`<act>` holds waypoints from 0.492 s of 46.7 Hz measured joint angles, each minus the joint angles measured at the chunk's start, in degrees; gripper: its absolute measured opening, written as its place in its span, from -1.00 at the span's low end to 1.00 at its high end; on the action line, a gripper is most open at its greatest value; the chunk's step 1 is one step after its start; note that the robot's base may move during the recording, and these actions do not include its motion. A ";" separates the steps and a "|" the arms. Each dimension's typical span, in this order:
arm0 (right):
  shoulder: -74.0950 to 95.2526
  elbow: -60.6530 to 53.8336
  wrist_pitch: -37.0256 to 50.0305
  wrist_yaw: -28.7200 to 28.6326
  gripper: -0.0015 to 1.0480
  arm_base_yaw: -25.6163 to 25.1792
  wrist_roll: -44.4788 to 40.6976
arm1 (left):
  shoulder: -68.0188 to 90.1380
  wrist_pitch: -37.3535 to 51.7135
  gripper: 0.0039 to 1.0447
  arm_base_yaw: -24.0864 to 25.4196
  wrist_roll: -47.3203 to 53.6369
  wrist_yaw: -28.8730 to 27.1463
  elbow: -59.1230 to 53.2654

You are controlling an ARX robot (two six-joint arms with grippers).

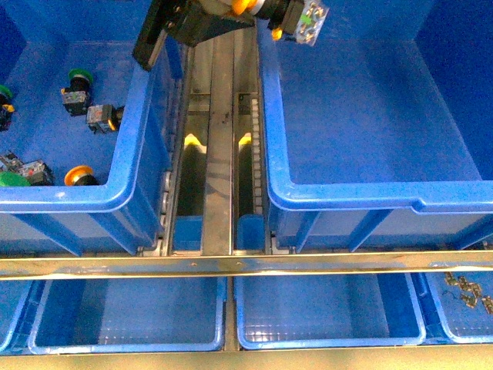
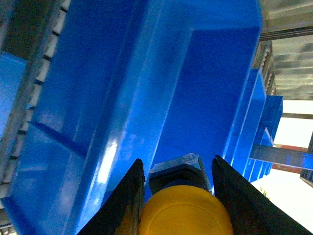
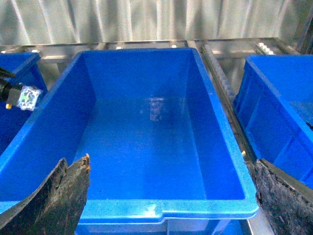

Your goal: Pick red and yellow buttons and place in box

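1. Carrying a yellow button (image 2: 186, 213) clamped between its fingers, the left gripper (image 2: 176, 164) hangs just inside the box (image 1: 362, 196) at its far left corner. The right gripper (image 3: 172, 161) hovers spread open and empty over the box's near rim.
2. Let go this close to the box's left rim, the button could clip the rim and tumble into the rail gap (image 1: 219, 139) beside the box.
3. A drop from this height onto the box's hard, bare floor could also make it bounce or land hard.
4. The front view cuts off most of the left arm and part of the button over the box's far left corner, so its height above the box is hard to judge.
5. Where the pads bite the button cannot be told, because its cap blocks the wrist view.
6. No red button can be made out. The bin (image 1: 131, 116) left of the box shows green and yellow caps and is partly cropped.
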 joint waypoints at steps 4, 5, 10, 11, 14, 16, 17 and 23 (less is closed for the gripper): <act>0.00 0.00 0.00 0.00 0.88 0.00 0.00 | 0.70 0.39 -0.36 -1.31 -1.40 0.00 2.38; 0.00 0.00 0.00 0.00 0.88 0.00 0.00 | 0.74 0.42 -0.36 -1.68 -1.79 0.02 2.93; 0.00 0.00 0.00 0.02 0.88 0.00 0.00 | 0.79 0.46 -0.36 -2.91 -2.84 0.04 3.87; 0.04 0.00 -0.02 -0.02 0.88 0.00 0.00 | 0.77 0.50 -0.36 -3.10 -2.99 0.13 3.87; 7.72 4.42 -10.62 -6.34 0.88 0.92 -6.29 | 0.77 0.68 -0.36 -3.30 -3.13 0.28 3.80; 13.53 6.29 -11.74 -7.56 0.88 2.86 -10.08 | 0.77 0.79 -0.36 -3.28 -3.15 0.20 3.58; 17.25 7.23 -10.75 -8.37 0.88 4.42 -12.63 | 0.66 0.81 -0.36 -3.26 -3.15 0.20 3.39; 40.76 11.74 5.51 -11.78 0.88 13.62 -27.65 | -0.17 0.92 -0.36 -3.13 -3.13 0.24 1.79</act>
